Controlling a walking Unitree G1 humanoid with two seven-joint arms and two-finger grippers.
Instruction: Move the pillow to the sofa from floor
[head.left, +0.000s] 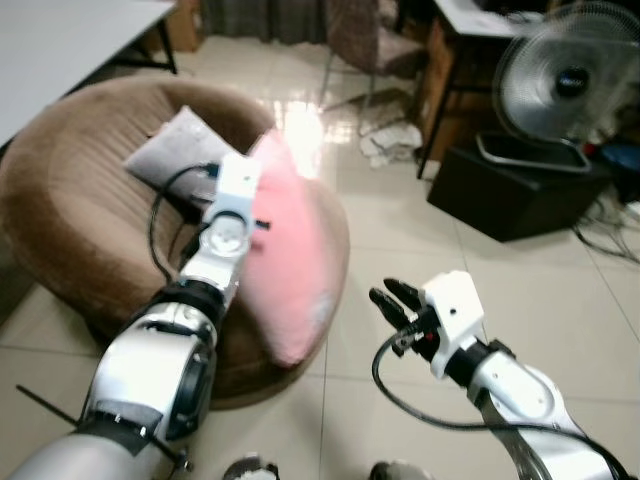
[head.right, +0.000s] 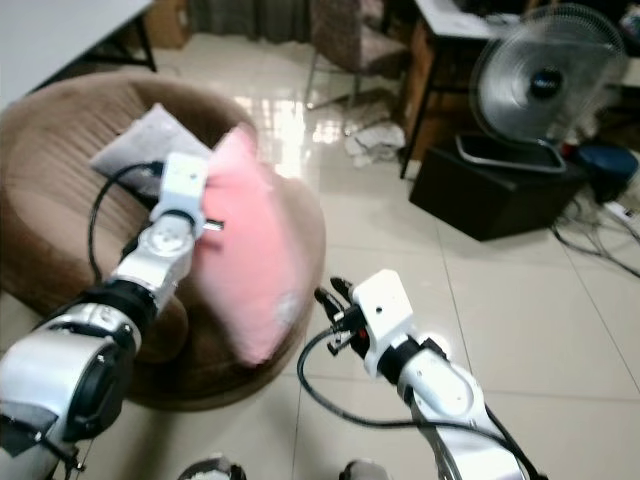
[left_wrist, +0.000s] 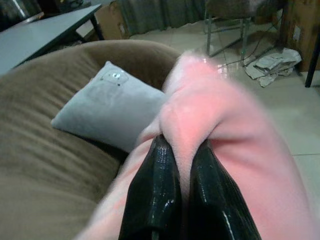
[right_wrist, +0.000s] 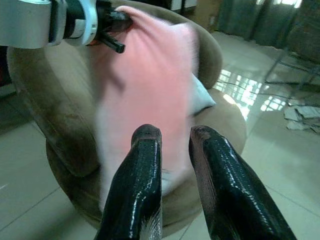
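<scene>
- Glossy pale floor tiles (head.left: 400, 240) spread under everything, catching window glare.
- Nearest, the right gripper (head.left: 393, 305) hovers over the tiles beside the sofa, its two black fingers a little apart with nothing between them.
- Next, the left gripper (left_wrist: 181, 165) is clamped on a fold of the pink pillow (head.left: 290, 260); the pillow hangs over the front rim of the round brown sofa (head.left: 70, 210), its lower end down the sofa's outer side.
- Behind it, a grey cushion (head.left: 175, 150) lies in the sofa's hollow.
- Farther off stand a black box (head.left: 515, 195), a round fan (head.left: 570, 80) on it, crumpled paper (head.left: 395, 140) on the floor, and a chair (head.left: 365, 35).
- No writing or brand can be read.
</scene>
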